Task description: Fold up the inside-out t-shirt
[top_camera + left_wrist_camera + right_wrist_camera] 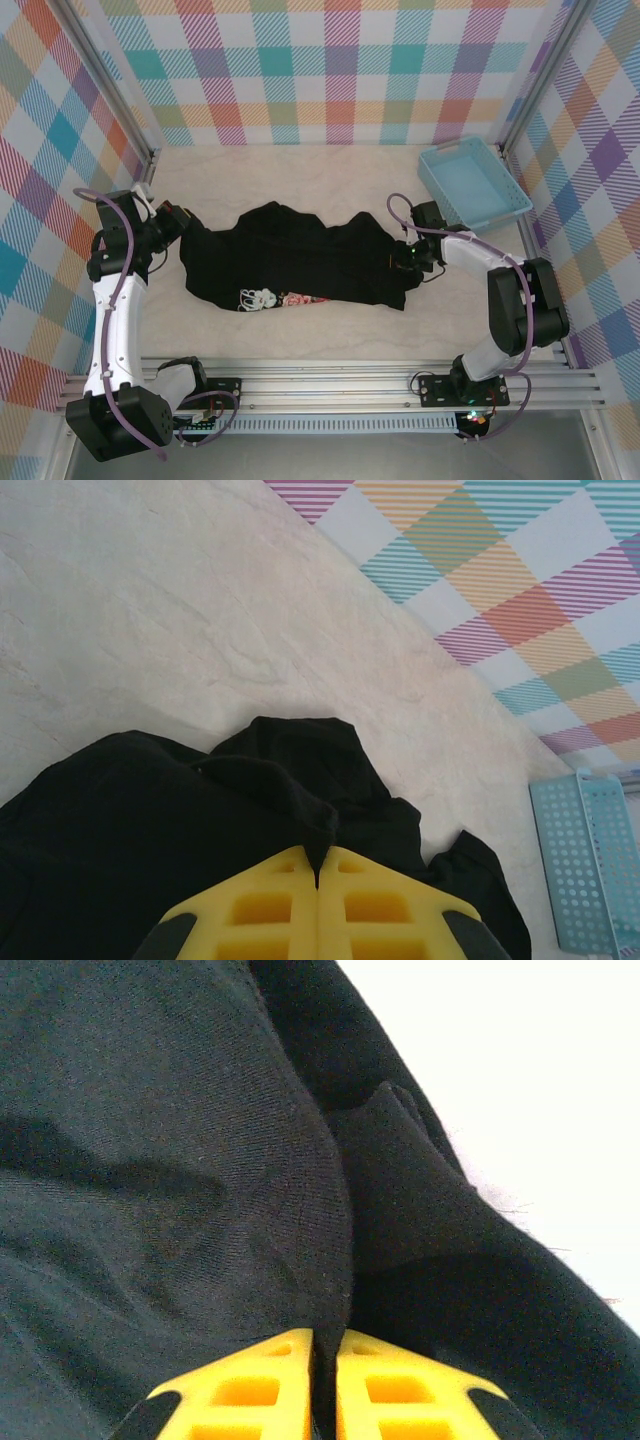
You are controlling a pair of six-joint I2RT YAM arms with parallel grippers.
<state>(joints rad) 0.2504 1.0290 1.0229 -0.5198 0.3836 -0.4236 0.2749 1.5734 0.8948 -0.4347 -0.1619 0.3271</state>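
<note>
The inside-out t-shirt [300, 265] is a black crumpled cloth lying across the middle of the table, with a small pink and white print [272, 298] near its front edge. My left gripper [178, 222] is at the shirt's left end, shut on a pinch of the black cloth [330, 830] between its yellow fingers [270, 900]. At the shirt's right end my right gripper [405, 252] is shut on a ridge of the t-shirt [325, 1290], which runs between its yellow fingers [400, 1390].
A light blue perforated tray [473, 182] stands at the back right, also seen in the left wrist view as the tray [585, 860]. Plaid walls [340, 60] close in the cream table [330, 160] on three sides. A metal rail [400, 385] runs along the near edge.
</note>
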